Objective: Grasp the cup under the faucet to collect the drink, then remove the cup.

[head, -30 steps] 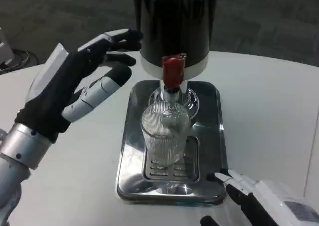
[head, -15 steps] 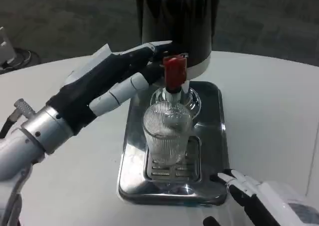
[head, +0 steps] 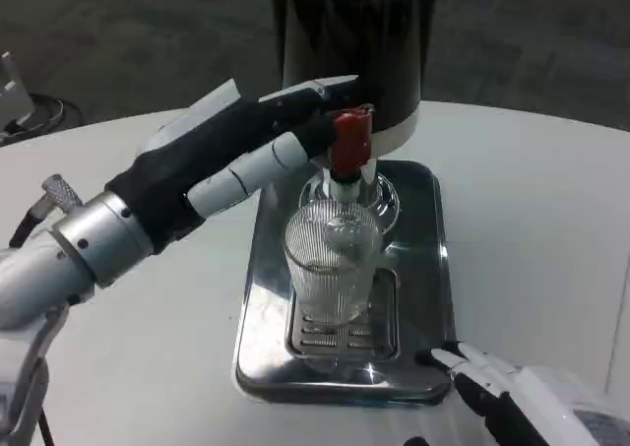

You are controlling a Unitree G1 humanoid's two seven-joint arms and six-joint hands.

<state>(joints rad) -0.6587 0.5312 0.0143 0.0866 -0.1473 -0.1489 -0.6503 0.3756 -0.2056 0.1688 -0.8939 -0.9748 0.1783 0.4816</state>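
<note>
The left hand [head: 231, 151] stretches flat, fingers extended together and holding nothing, its fingertips [head: 320, 131] touching the red faucet lever [head: 350, 141]. Just below them the ribbed cup [head: 330, 264] stands upright, mouth upward, on the metal drip tray [head: 423, 259]. The right hand [head: 512, 397] rests near the tray's front corner, fingers wide open, empty.

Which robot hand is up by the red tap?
The left hand. Its fingertips reach right up to the red tap handle above the ribbed glass cup. The right hand sits low at the near corner of the metal tray.
</note>
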